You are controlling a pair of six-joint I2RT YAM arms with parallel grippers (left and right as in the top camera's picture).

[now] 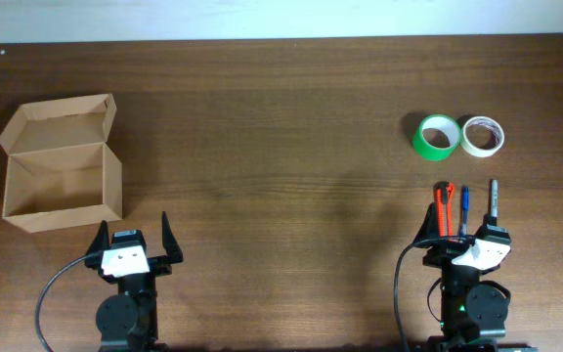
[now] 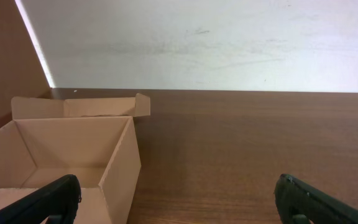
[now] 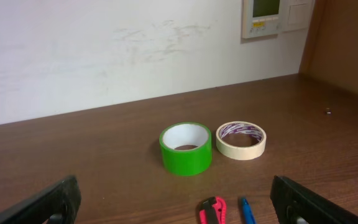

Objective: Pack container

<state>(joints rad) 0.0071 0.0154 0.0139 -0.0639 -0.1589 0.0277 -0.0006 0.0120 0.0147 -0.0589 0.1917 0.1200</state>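
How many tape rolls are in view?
2: green roll on the table's right side; cream roll beside it, to its right. None visible in the box.

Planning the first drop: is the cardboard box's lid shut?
No, in the overhead view the container sits with its flap lid folded back, leaving the interior exposed.

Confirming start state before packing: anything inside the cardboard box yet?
Nothing visible: overhead shows the box floor bare, lid flap open behind. In the left wrist view the near wall hides the front strip of floor.

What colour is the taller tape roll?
Bright green; the tape roll shows best in the right wrist view.
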